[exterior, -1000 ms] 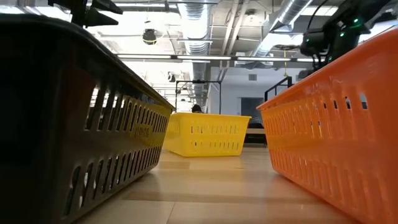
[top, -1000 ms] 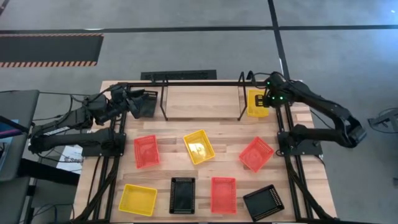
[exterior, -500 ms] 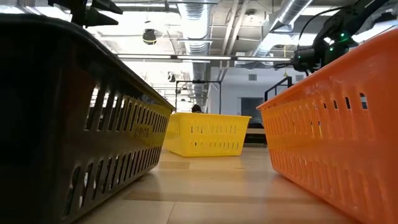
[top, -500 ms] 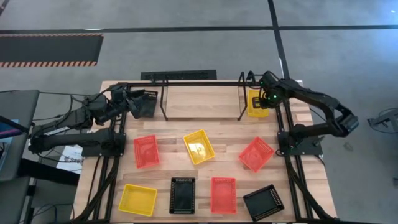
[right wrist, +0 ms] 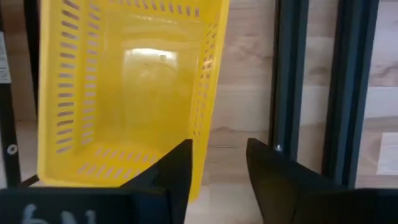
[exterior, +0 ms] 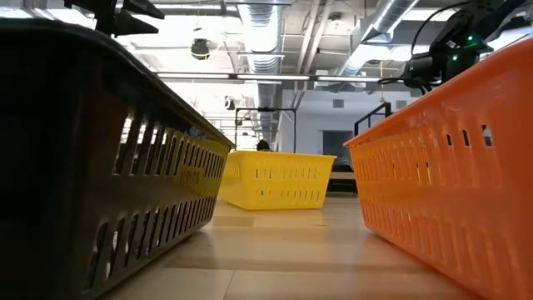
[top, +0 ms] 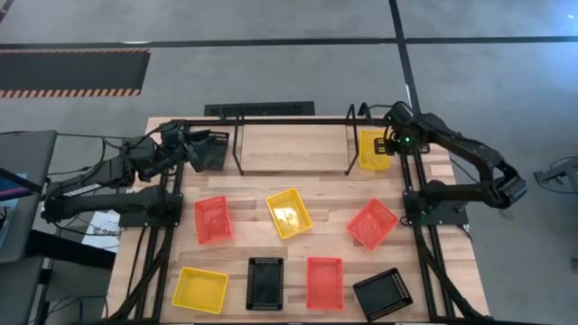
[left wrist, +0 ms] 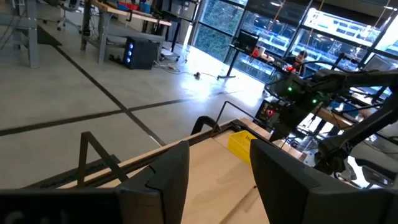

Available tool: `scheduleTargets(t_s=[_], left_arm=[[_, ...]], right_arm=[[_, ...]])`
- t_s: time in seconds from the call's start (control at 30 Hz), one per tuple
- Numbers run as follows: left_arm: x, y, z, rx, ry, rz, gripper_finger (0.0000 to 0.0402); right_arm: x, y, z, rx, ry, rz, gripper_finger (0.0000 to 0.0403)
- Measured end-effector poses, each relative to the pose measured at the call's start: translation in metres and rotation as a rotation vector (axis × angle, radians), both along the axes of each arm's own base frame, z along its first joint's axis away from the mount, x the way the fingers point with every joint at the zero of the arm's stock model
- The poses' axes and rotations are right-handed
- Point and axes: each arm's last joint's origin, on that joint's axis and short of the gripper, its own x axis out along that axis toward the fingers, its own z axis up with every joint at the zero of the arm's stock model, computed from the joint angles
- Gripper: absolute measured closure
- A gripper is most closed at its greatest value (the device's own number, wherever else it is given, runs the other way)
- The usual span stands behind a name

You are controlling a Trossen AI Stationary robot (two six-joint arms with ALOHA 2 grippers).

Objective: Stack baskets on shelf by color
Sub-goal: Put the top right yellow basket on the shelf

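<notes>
A yellow basket rests on its bottom on the wood, just right of the shelf's right end loop. My right gripper points down over the basket's right long wall and is open. One finger is at the basket's side of that wall, the other is over bare wood. My left gripper stands open and level at the shelf's left end, with nothing between its fingers. Several red, yellow and black baskets lie loose on the near half of the table. My right gripper is open, with its fingers on either side of the yellow basket's right long wall, near one corner. It comes from above. Whether a finger touches the wall, I cannot tell. The basket sits flat on the table.
Loose baskets: red, yellow, red, yellow, black, red, black. Black frame rails run along both table sides. Bare wood lies inside the shelf.
My right gripper has swung a little toward the far left and then back toward the table's right edge, ending over the yellow basket's right side. The basket has stayed where it was.
</notes>
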Motion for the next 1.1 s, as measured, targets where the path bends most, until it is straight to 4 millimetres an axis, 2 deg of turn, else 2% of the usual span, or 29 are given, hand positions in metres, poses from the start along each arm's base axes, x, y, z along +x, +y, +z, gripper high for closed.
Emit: scheduleTargets(t_s=[0.13,0.27,0.63,0.8,0.97,1.0,1.1], left_arm=[[0.000,0.000,0.000,0.000,0.000,0.000,0.0244],[0.000,0.000,0.000,0.000,0.000,0.000,0.0244],[0.000,0.000,0.000,0.000,0.000,0.000,0.0244],[0.000,0.000,-0.001,-0.003,0.012,0.000,0.0244],[0.000,0.000,-0.003,-0.011,0.031,0.000,0.0244],[0.000,0.000,-0.004,-0.017,0.032,0.001,0.0244],[0.000,0.000,-0.004,-0.024,0.028,0.002,0.0244]], right_arm=[[0.004,-0.007,-0.006,0.007,0.002,0.002,0.0190],[0.010,-0.014,-0.016,0.021,0.011,0.005,0.0178],[0.019,-0.029,-0.046,0.118,0.076,0.021,0.0200],[0.021,-0.030,-0.054,0.156,0.102,0.041,0.0255],[0.021,-0.030,-0.052,0.154,0.096,0.056,0.0373],[0.021,-0.029,-0.051,0.153,0.091,0.060,0.0386],[0.020,-0.028,-0.048,0.153,0.088,0.079,0.0389]])
